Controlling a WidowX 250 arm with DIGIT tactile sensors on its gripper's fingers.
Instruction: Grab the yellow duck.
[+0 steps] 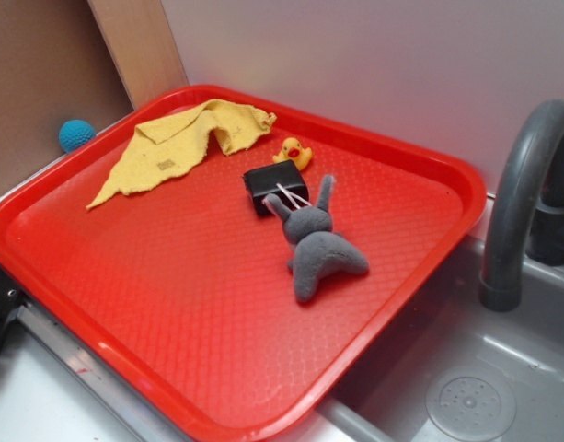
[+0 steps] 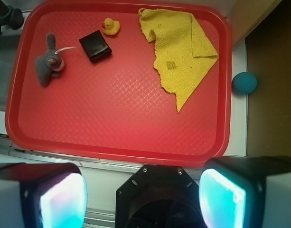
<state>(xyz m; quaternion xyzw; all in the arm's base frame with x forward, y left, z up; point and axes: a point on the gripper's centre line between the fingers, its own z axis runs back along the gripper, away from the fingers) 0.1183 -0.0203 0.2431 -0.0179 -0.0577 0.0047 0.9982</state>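
Yellow duck (image 2: pixel 110 26) is sitting far from the end effector (image 2: pixel 143 197), whose fingers (image 2: pixel 64 199) are standing wide apart with nothing between them, hanging above the near edge of the red tray (image 2: pixel 22 128) in the wrist view. On that tray the duck is resting at the far side, just beside a small black block (image 2: pixel 95 45). A grey plush toy (image 2: pixel 49 64) is lying left of the block, and a yellow cloth (image 2: pixel 181 52) is spreading to the right. A blue ball (image 2: pixel 244 83) is sitting off the tray, and a grey faucet (image 1: pixel 525 184) is standing beside it.
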